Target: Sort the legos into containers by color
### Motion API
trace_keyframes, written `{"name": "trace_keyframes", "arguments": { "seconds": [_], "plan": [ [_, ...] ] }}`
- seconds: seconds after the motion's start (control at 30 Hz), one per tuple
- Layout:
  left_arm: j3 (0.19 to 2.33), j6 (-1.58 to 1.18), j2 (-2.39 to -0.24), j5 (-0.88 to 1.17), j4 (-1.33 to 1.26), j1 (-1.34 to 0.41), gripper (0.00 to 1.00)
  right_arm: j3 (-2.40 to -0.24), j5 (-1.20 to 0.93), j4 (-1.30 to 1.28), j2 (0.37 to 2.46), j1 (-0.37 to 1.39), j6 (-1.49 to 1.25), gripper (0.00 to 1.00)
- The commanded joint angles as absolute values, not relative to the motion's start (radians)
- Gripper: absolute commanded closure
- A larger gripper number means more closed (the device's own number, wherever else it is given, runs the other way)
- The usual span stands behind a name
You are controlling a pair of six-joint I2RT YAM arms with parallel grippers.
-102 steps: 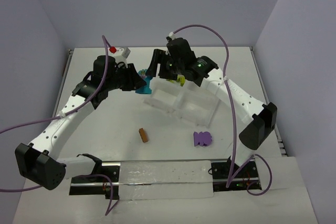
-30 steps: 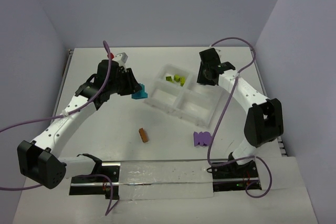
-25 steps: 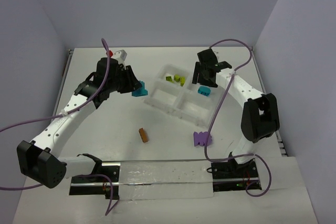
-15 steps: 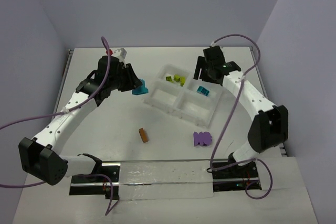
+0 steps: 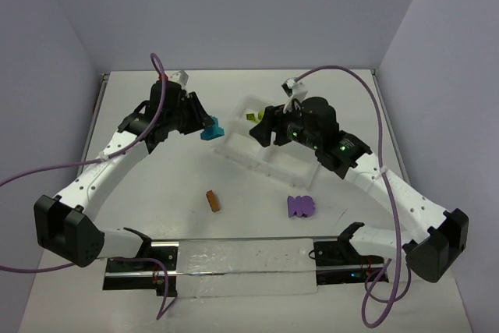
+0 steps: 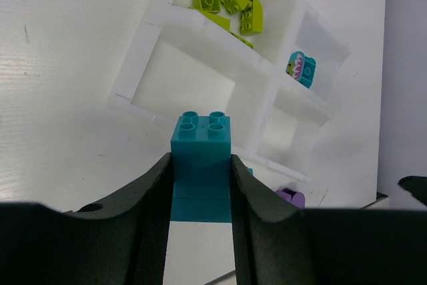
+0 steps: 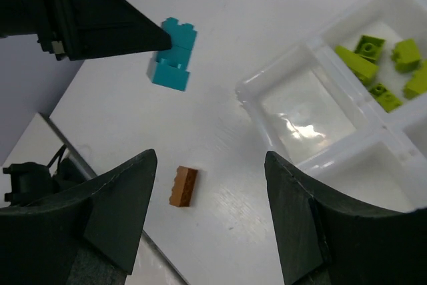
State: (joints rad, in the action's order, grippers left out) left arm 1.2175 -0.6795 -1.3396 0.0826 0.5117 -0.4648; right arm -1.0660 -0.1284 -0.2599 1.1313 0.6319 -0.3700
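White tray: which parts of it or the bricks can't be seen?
Top view: right arm covers the white divided plastic tray's far right compartment.
Right wrist view: the picture's edge cuts that compartment off.
Left wrist view: the left gripper hides the held teal brick stack's lower part.

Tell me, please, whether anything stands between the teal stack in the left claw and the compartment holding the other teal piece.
In the top view the right arm hangs above the tray, covering that compartment. Lower down, only the tray's walls separate it from the teal stack.
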Motion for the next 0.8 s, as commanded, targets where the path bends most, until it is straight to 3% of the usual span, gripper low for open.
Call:
{"name": "trace_keyframes", "arguments": {
  "seconds": [0.0, 0.47, 0.77],
  "plan": [
    [1.273, -0.75, -1.334, 0.043, 0.487, -0.462, 1.0, -1.102, -0.243, -0.135, 1.202, 0.656, -0.421, 0.28],
    [1.23, -0.892, -1.264, -0.029, 0.49, -0.463, 1.0, -1.29, -0.222, -0.152, 1.46, 0.743, -0.577, 0.23],
    [1.223, -0.887, -1.256, -0.021, 0.492, -0.463, 1.0, -1.385, -0.239, -0.143, 1.573, 0.744, -0.619, 0.26]
  ]
}}
